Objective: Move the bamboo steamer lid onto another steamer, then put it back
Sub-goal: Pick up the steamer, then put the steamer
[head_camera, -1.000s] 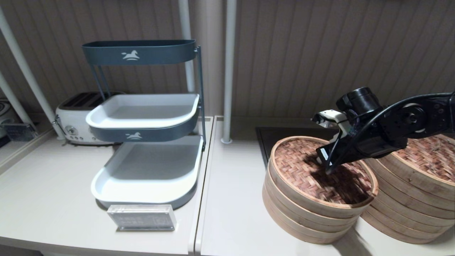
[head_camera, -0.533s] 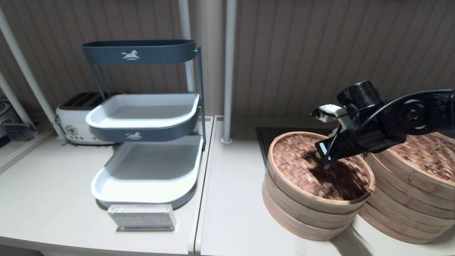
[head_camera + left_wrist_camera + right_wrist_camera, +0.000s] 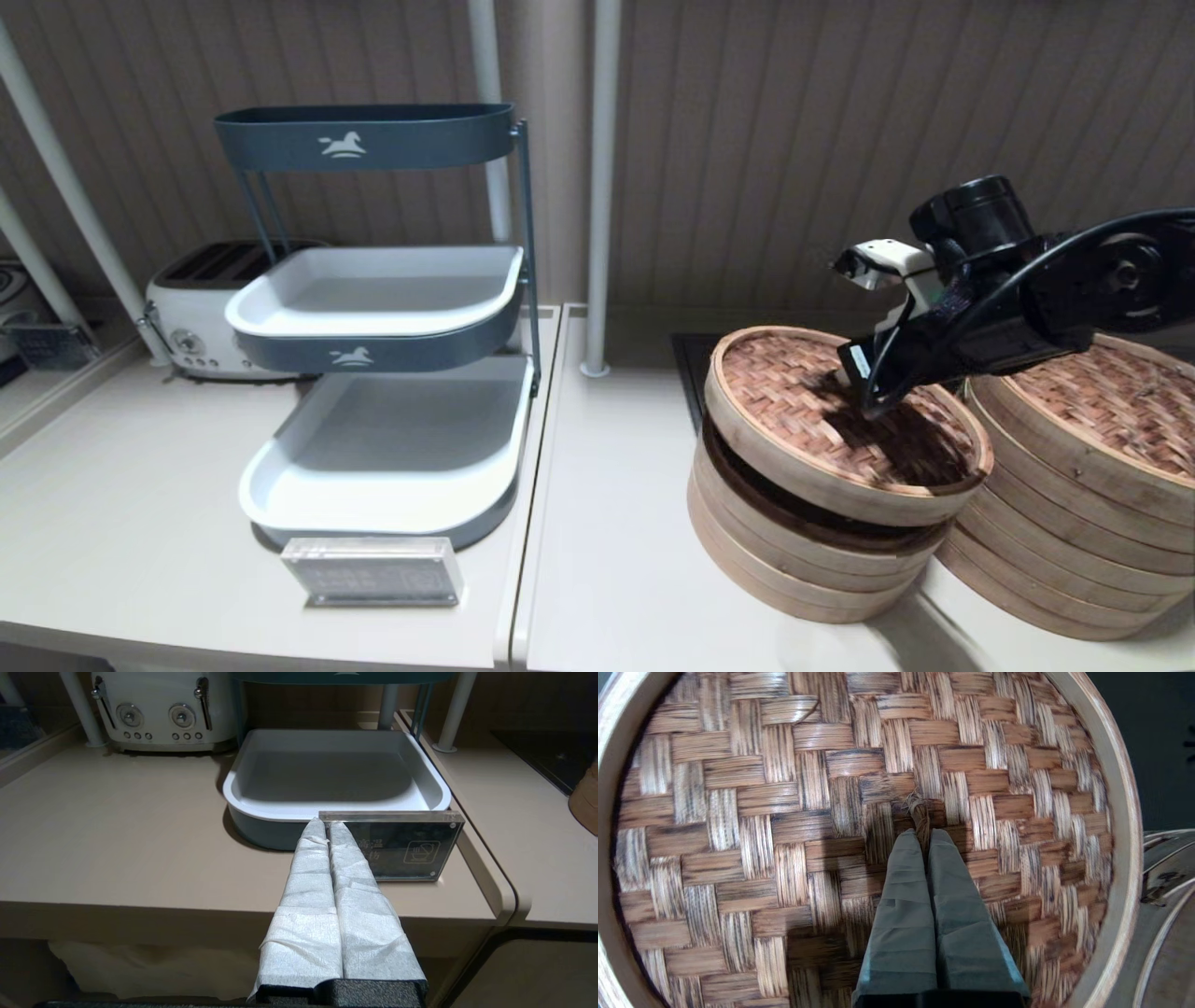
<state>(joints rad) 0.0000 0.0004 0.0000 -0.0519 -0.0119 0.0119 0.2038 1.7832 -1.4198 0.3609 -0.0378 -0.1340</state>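
**Operator:** My right gripper [image 3: 924, 835] has its 2 wrapped fingers pinched together on the small centre knot [image 3: 917, 812] of the bamboo steamer lid [image 3: 822, 429]. The lid hangs from that pinch, tilted, its left edge lifted clear of the shorter steamer [image 3: 794, 551] with a dark gap under it.

**Observer:** How would you carry it?

**Operator:** Slowly, I think. The knot is a thin hold for a wide lid, so I'd lift straight until the right edge clears too, then travel right to the taller stack [image 3: 1074, 523], just beside it, and keep the swing small.

**Observer:** What's in the containers?

**Operator:** I can't see inside the shorter steamer. The taller stack wears its own woven lid [image 3: 1111, 406]. The rack's white trays [image 3: 373, 467] at left hold nothing.

**Observer:** The other arm?

**Operator:** The left gripper [image 3: 327, 828] is parked at the near counter edge, fingers pressed together, empty, in front of an acrylic sign [image 3: 402, 844].
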